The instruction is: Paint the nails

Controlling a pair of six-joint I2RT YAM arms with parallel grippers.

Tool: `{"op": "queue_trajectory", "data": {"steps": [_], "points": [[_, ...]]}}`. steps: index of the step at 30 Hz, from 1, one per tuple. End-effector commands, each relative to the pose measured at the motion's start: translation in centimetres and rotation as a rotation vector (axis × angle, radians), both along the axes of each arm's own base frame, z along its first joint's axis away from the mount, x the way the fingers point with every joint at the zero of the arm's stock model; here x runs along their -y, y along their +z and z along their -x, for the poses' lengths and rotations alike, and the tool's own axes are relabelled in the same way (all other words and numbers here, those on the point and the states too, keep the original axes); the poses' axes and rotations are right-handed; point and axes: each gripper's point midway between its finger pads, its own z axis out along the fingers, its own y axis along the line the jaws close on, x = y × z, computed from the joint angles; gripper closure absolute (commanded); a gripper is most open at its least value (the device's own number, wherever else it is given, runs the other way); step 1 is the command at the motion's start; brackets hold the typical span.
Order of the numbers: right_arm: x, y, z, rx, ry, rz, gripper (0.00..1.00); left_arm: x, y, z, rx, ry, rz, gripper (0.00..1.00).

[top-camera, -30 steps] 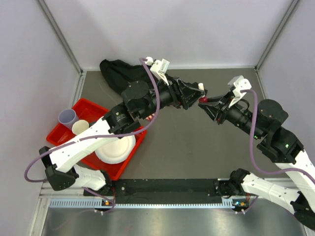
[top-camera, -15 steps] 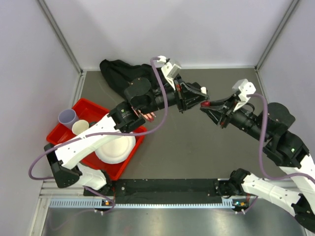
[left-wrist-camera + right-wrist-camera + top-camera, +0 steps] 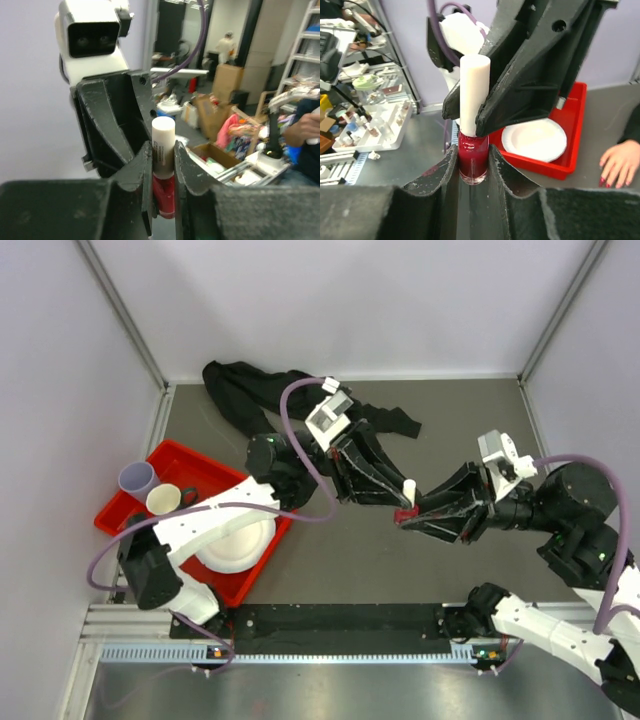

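Raised bottle (image 3: 472, 161), seemingly pinched by both arms' fingers (image 3: 439, 181).

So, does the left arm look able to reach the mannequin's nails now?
Probably not yet: the left fingers grip the white cap, which sits on the red bottle held by the right fingers.

Red tray (image 3: 195, 472), white plate (image 3: 238, 545), lilac cup (image 3: 136, 478)

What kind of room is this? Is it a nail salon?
Probably a robot lab or workshop, not a salon. Two robot arms work over a grey table with plain walls round it, the hand is a dummy, and cardboard boxes stand in the room behind.
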Motion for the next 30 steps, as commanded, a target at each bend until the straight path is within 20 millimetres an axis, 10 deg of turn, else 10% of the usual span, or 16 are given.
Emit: {"op": "queue_trajectory", "data": {"steps": [1,4,11,19,30], "points": [[-0.1,3.2,-2.6,0.074,-0.128,-0.090,1.00,1.7,-3.4,-2.6,-0.063,0.168,-0.227,0.83],[0.4,1.9,-4.8,0.062,-0.250,-0.036,1.00,1.1,-3.3,-6.5,-0.045,0.502,-0.256,0.57],[1.8,0.2,-10.1,0.100,-0.515,0.082,1.00,-2.2,-2.9,-13.2,-0.140,0.972,-0.299,0.33],[1.7,-0.3,-13.4,0.137,-0.624,0.155,1.00,-3.6,-2.0,-17.0,-0.299,1.181,-0.268,0.50],[1.2,-1.2,-15.1,0.107,-0.669,0.182,1.00,-1.5,-1.5,-16.6,-0.228,1.101,-0.226,0.40]]}}
